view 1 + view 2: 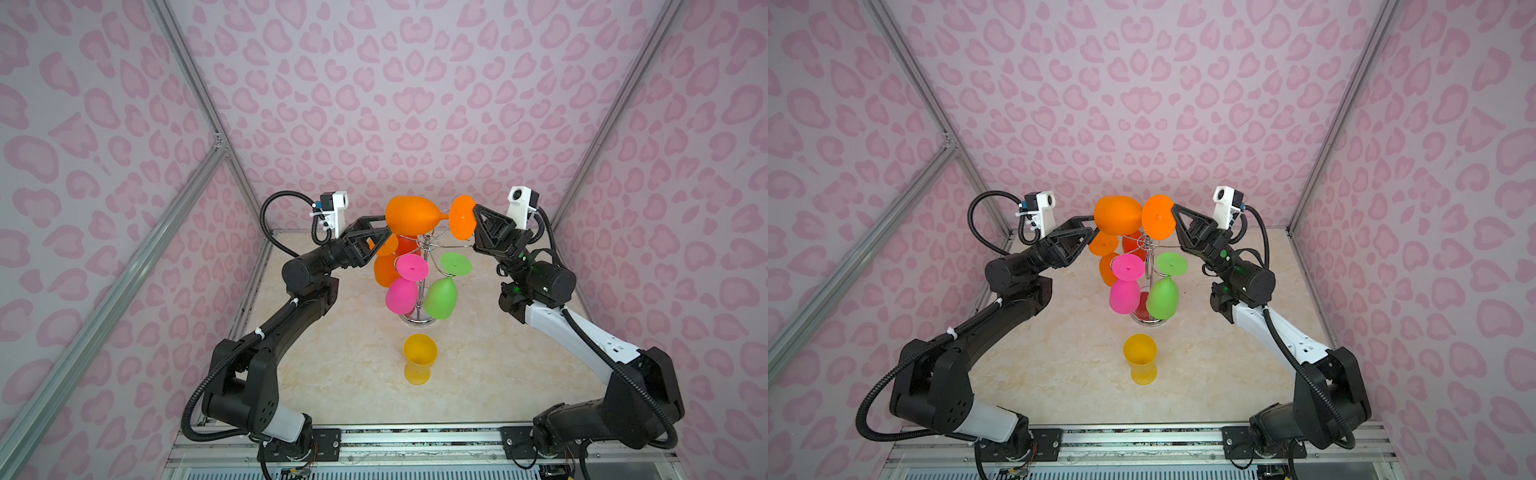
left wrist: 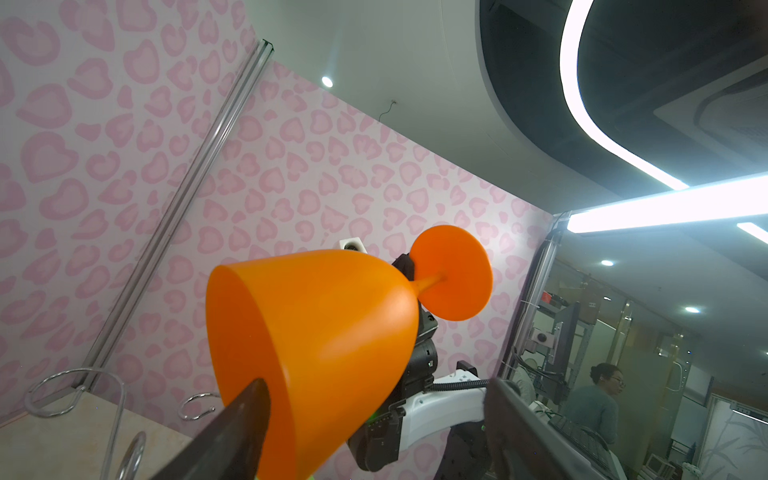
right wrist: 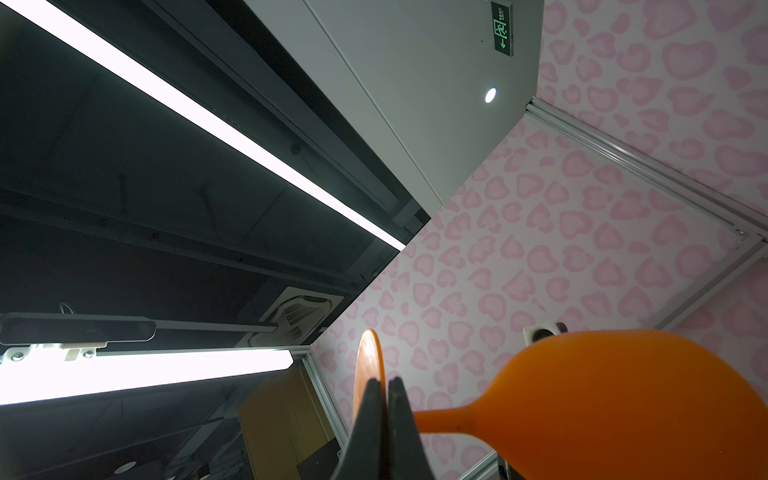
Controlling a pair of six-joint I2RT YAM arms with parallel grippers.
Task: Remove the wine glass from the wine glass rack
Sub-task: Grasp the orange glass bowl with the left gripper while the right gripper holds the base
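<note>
Orange wine glass (image 1: 411,216): held level just above the wine glass rack (image 1: 417,321) hooks, likely for your hand-over. Your right gripper (image 3: 386,386) is pinched tight on its foot; your left gripper (image 1: 385,227) stands spread, one finger inside the bowl, clamping nothing yet.

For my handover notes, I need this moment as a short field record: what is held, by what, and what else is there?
held glass: orange, sideways above the rack
right end effector: shut on its foot
left end effector: open, one finger inside the bowl
hanging on rack: pink glass, green glass, orange glasses
table: yellow glass upright, in front of rack
</note>
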